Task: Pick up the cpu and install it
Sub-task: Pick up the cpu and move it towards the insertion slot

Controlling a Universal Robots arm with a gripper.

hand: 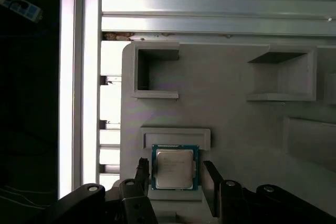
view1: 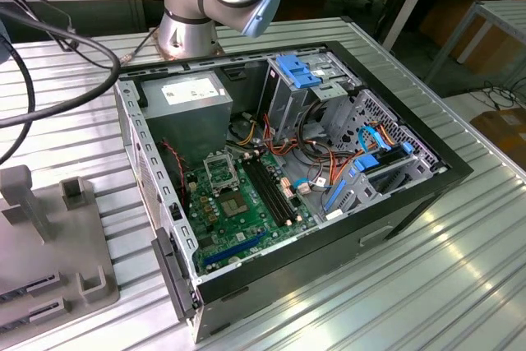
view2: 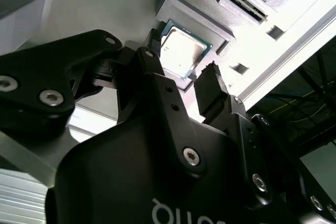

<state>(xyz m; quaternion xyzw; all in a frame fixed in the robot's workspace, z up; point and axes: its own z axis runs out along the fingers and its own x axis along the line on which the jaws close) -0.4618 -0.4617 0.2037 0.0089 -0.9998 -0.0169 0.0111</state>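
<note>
In the first wrist view, the small square cpu (hand: 175,162) with a dull grey metal top and a green edge lies flat in a shallow framed recess of the pale grey moulded plastic tray (hand: 236,129). The black gripper (hand: 175,172) stands spread apart above it. One of the fingers (hand: 210,178) is on each side of the chip, and I see a thin gap between each finger and the chip edge, so nothing is gripped.

The second wrist view looks along the gripper (view2: 182,57) from behind. There the cpu (view2: 181,50) lies between the two fingertips, tilted in the picture.

The exterior view gives me the wider scene: the silver arm base (view1: 191,6), the ribbed aluminium table (view1: 427,285), and the open black computer case (view1: 393,207). Inside the case are the green motherboard (view1: 240,223) and its silver socket frame (view1: 218,172). A grey tray (view1: 49,236) stands at the exterior view's left, beside the case.
</note>
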